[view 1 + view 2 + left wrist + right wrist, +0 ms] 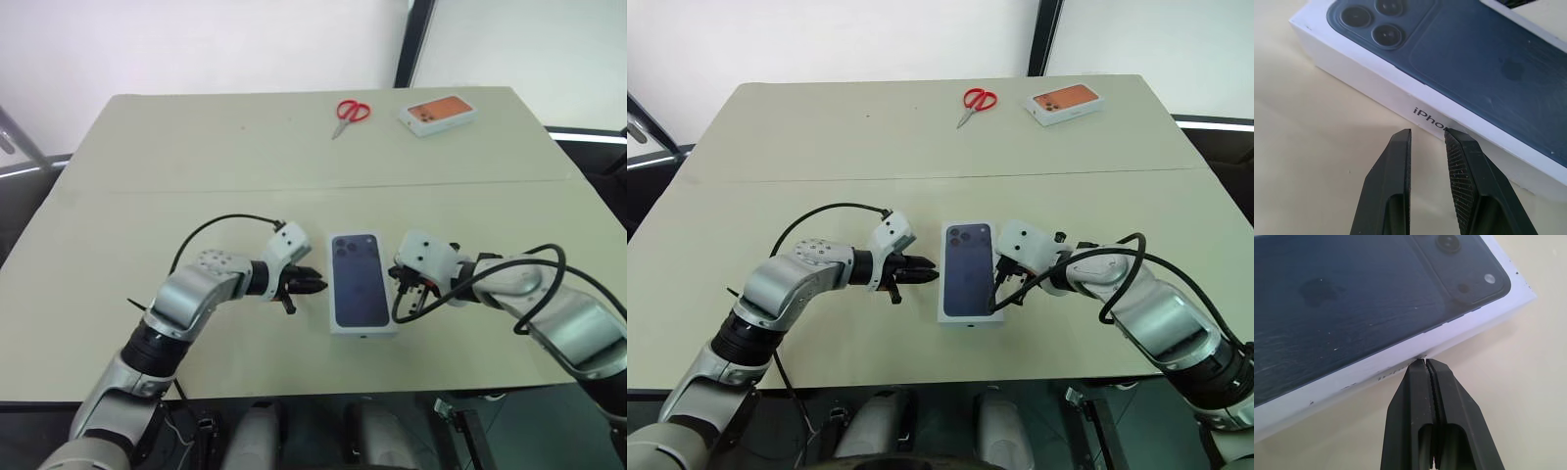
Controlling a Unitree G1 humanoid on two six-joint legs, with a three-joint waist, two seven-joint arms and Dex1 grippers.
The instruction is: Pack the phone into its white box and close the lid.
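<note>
Now both grippers flank the lid [360, 281]: left [315, 285] slightly parted, right [1426, 363] pinched together

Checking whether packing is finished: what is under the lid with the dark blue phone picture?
The lid sits closed, resting on the table. Its white side walls cover whatever is beneath; the box and phone cannot be seen.

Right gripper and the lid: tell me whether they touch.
Touching. In the right wrist view the right gripper, fingers shut together, presses its tips against the white side wall of the lid.
</note>
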